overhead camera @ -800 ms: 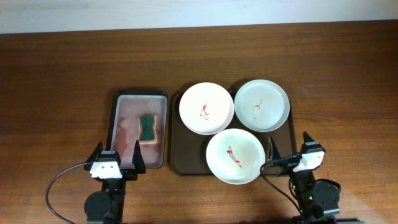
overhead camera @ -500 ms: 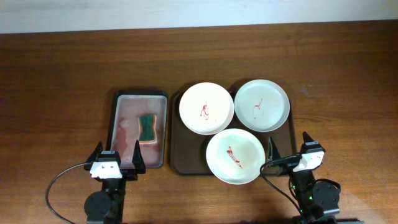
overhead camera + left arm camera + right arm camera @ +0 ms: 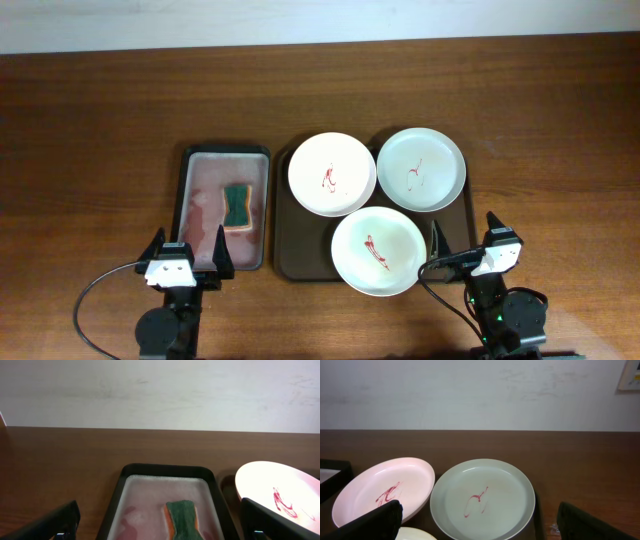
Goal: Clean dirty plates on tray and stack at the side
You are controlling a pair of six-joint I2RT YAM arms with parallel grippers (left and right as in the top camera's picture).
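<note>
Left claw (image 3: 188,246) and right claw (image 3: 465,233) both spread and empty; three white plates (image 3: 332,174), each red-streaked, on brown tray (image 3: 300,246)

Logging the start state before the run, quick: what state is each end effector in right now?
Left end effector: open, holding nothing.
Right end effector: open, holding nothing.

We see three red-smeared plates on the brown tray (image 3: 300,245): the rear left plate (image 3: 332,174), the rear right plate (image 3: 421,168) and the front plate (image 3: 379,251). Beside it on the tabletop (image 3: 100,100), a sponge (image 3: 236,204) lies in the black tray (image 3: 226,149). The left claw (image 3: 188,245) and right claw (image 3: 465,232) sit near us, fingers spread.
</note>
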